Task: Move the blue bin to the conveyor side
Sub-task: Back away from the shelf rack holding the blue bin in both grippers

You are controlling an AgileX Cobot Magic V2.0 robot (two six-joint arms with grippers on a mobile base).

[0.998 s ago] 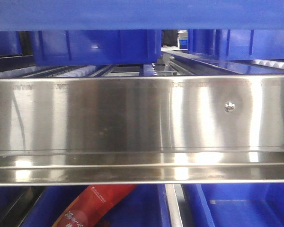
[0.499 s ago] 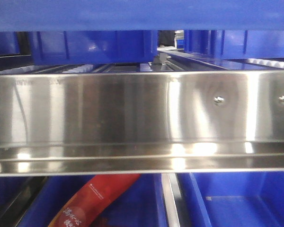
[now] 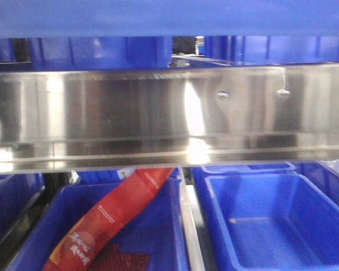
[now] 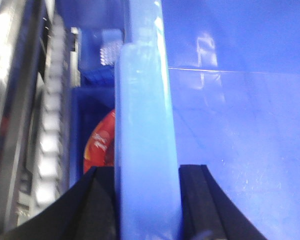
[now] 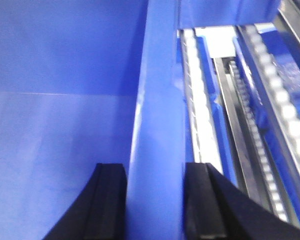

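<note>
Now, mid-carry, your left gripper (image 4: pixel 147 200) and right gripper (image 5: pixel 155 195) each clamp a wall of the large glossy blue plastic bin (image 3: pixel 169 17), seemingly above the shiny steel rail (image 3: pixel 130 113); carry it level toward the unseen conveyor.

Shows matte black fingers (image 4: pixel 92 205) on the left gripper (image 4: pixel 146 172), widening toward the base. Bears equally black ones on the right gripper (image 5: pixel 154 170), with flat inner faces, squared tips, thin raised edges.

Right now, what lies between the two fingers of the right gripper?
The wall of the blue bin fills that gap; the right gripper is shut on it from both sides. The right wrist view shows this.
</note>
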